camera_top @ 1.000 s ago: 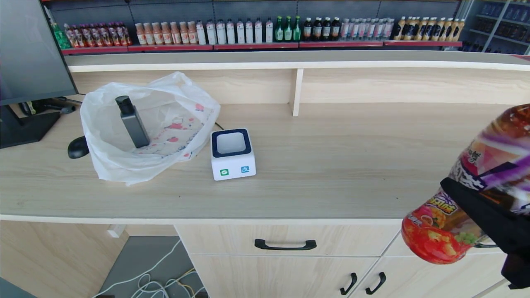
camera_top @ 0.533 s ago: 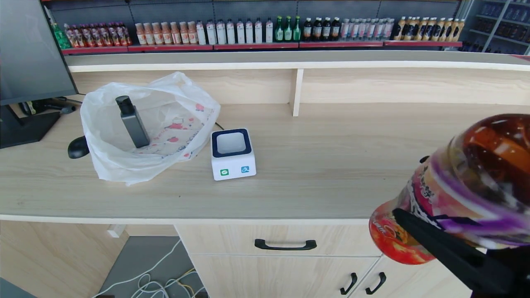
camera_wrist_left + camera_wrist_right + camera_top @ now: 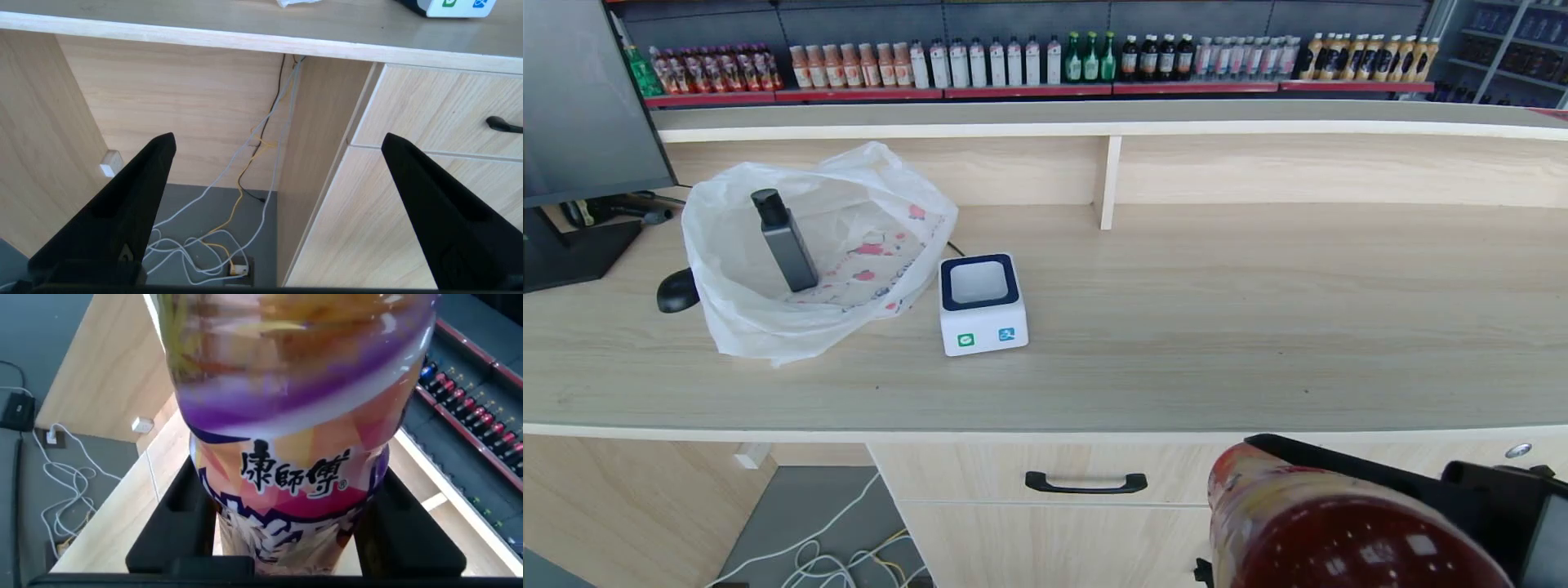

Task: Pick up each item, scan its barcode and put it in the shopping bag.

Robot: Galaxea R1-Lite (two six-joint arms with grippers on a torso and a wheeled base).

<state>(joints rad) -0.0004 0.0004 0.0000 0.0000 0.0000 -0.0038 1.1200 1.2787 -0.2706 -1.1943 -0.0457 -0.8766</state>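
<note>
My right gripper (image 3: 1388,506) is shut on a drink bottle (image 3: 1331,539) with a red, orange and purple label, held at the front right, in front of the counter's edge with its top toward the camera. In the right wrist view the bottle (image 3: 294,416) sits between the two black fingers (image 3: 176,514). The white scanner box (image 3: 981,303) stands mid-counter. Left of it lies the open white shopping bag (image 3: 809,245) with a grey bottle (image 3: 784,241) leaning inside. My left gripper (image 3: 278,204) is open in front of the counter's front edge, over the floor cables.
A monitor (image 3: 580,122) and a black mouse (image 3: 676,291) are at the counter's left end. A raised wooden ledge (image 3: 1094,131) backs the counter, with shelves of bottles (image 3: 1045,57) behind. Drawers with black handles (image 3: 1085,483) sit under the counter.
My right gripper has brought the drink bottle closer to the camera, at about the same height, turning the top toward the camera.
</note>
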